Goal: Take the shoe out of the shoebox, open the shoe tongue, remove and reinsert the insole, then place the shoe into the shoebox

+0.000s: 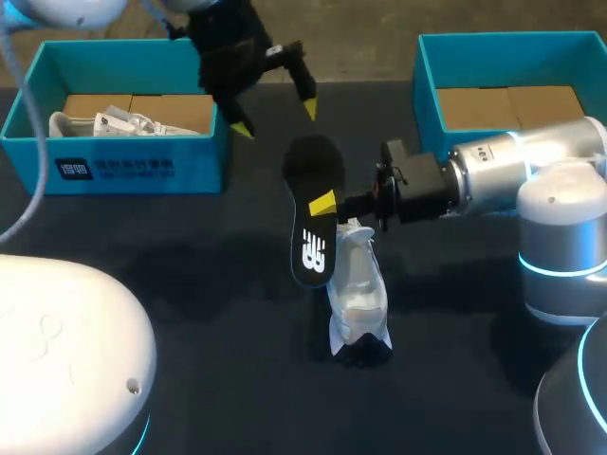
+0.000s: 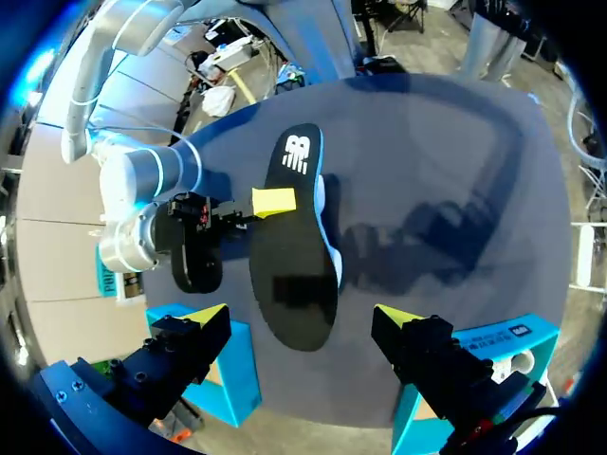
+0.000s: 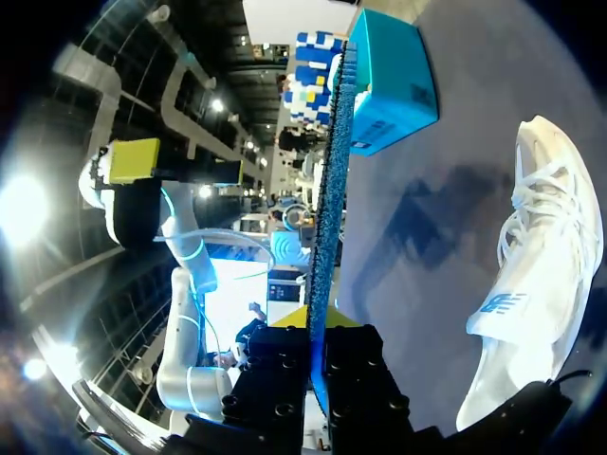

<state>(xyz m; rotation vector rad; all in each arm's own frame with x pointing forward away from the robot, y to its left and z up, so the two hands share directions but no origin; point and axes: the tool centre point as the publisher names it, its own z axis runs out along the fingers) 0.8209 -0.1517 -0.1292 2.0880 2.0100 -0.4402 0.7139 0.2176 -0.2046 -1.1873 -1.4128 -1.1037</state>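
Between the fingers of the right tool (image 1: 325, 203) is the black insole (image 1: 315, 213). The fingers are closed on it near its middle, from both faces, and it hangs flat in the air. Just below this tool the white shoe (image 1: 358, 294) lies on the dark surface (image 1: 190, 284). I cannot tell if the near end of the insole touches it.

The left tool (image 1: 275, 118) hangs over the other end of the insole. Its fingers are wide apart, one on each side, and it holds nothing.

I judge that the insole is already out, so the step in hand is to put it back. The next move calls for turning the insole along the length of the shoe and leading one end into the opening. The free left tool probably must steady the shoe and keep the tongue open.

Behind the right tool stands a blue shoebox (image 1: 427, 85) that shows only cardboard. Beside the left tool a second blue box (image 1: 114, 166) holds another white shoe (image 1: 123, 123).
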